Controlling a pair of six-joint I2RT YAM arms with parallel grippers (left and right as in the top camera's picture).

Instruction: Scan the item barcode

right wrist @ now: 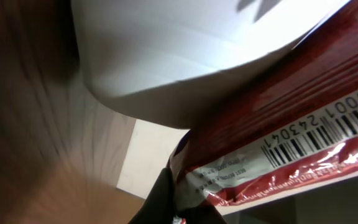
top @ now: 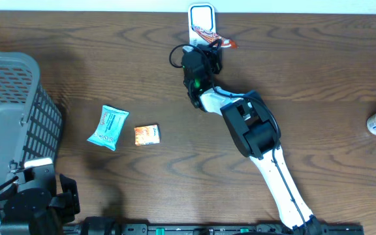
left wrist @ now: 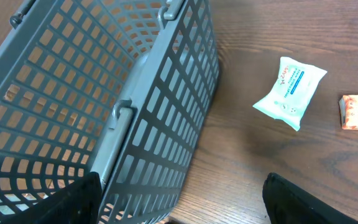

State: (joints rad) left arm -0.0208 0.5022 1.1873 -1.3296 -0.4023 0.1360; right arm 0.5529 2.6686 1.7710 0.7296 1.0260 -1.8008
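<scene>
Right hand (top: 204,47) pinches the red packet (right wrist: 272,118) tight against the white scanner (top: 201,13) at the far edge of the surface (top: 318,72). The barcode (right wrist: 306,142) is out, likely angling for a read. Left hand (left wrist: 179,193) hangs spread by the basket (left wrist: 166,93).

My right arm (top: 281,179) was a long white tube with a big black block (top: 253,129) in the middle. A small green light (top: 190,83) glowed on its black far end, and a thin black cable (top: 173,56) looped there. My left arm (top: 34,199) was black and chunky, with black fingers (left wrist: 303,202).
</scene>
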